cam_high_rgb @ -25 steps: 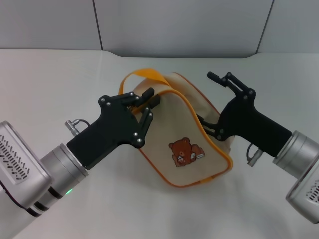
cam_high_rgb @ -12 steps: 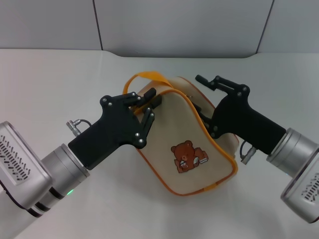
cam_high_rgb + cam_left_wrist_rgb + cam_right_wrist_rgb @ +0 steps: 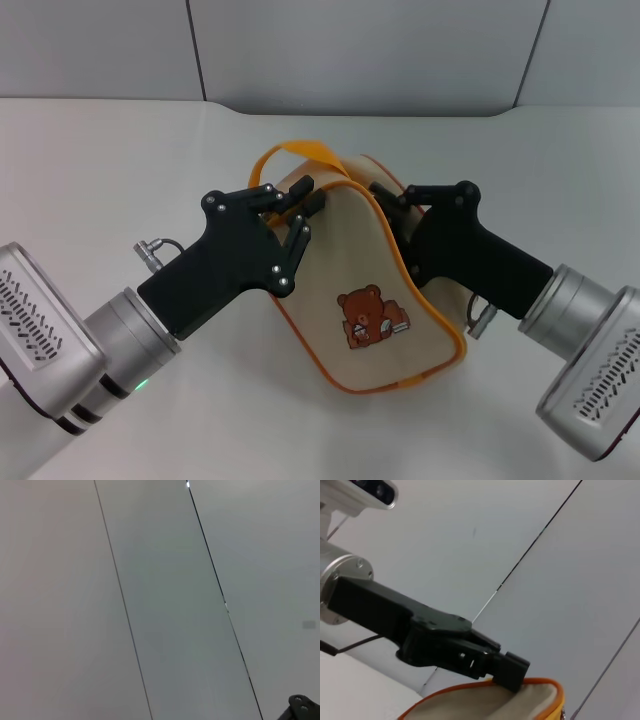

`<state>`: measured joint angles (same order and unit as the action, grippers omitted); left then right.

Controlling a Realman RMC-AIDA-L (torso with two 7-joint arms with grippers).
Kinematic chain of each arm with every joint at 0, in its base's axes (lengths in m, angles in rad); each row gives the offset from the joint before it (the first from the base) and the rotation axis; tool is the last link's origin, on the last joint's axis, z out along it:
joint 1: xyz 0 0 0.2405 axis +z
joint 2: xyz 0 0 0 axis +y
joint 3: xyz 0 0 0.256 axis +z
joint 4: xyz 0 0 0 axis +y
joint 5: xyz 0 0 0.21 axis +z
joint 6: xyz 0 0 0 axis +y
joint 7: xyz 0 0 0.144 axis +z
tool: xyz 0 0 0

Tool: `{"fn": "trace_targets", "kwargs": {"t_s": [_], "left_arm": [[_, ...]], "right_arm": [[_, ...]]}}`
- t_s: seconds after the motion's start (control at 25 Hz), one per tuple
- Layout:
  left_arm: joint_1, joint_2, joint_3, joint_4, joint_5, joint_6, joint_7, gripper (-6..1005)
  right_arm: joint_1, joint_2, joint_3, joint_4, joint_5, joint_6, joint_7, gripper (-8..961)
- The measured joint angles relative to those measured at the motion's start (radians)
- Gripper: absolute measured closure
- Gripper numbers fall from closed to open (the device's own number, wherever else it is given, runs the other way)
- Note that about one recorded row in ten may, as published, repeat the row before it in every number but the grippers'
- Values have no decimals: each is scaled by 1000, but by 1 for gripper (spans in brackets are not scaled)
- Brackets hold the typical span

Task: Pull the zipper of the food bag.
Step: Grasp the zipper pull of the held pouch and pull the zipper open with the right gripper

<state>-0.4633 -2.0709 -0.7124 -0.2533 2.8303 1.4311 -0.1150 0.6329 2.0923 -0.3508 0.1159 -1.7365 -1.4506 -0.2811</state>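
The food bag (image 3: 360, 290), beige with orange piping and a brown bear print, stands tilted in the middle of the head view. Its strap loop (image 3: 290, 151) arches at the top left. My left gripper (image 3: 303, 203) is shut on the bag's upper left corner. The right wrist view shows the same grip, with the left gripper (image 3: 512, 675) on the bag's edge (image 3: 520, 700). My right gripper (image 3: 386, 200) is at the bag's right side, partly behind the front panel. The zipper is hidden behind the panel and the right gripper.
The bag rests on a white table (image 3: 110, 160) with a grey panelled wall (image 3: 360, 50) behind it. The left wrist view shows wall panels (image 3: 160, 605) and a bit of black gripper at the lower right.
My right gripper has moved left at the bag's right side, toward the left gripper. The bag has shifted slightly. The left gripper has kept its hold.
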Motion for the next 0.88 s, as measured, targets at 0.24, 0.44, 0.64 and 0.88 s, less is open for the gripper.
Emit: {"fn": "trace_targets", "kwargs": {"t_s": [0.24, 0.44, 0.64, 0.88], "left_arm": [[0, 0, -3, 0, 0, 0, 0, 952], [0, 0, -4, 1, 0, -1, 0, 963], [0, 0, -6, 4, -2, -4, 0, 975], [0, 0, -7, 5, -6, -13, 0, 988]], "right_arm": [[-36, 0, -1, 19, 0, -22, -57, 869], [-120, 0, 1, 28, 0, -50, -61, 955], [-264, -5, 0, 15, 0, -139, -61, 955], [-382, -6, 7, -22, 1, -174, -61, 955]]}}
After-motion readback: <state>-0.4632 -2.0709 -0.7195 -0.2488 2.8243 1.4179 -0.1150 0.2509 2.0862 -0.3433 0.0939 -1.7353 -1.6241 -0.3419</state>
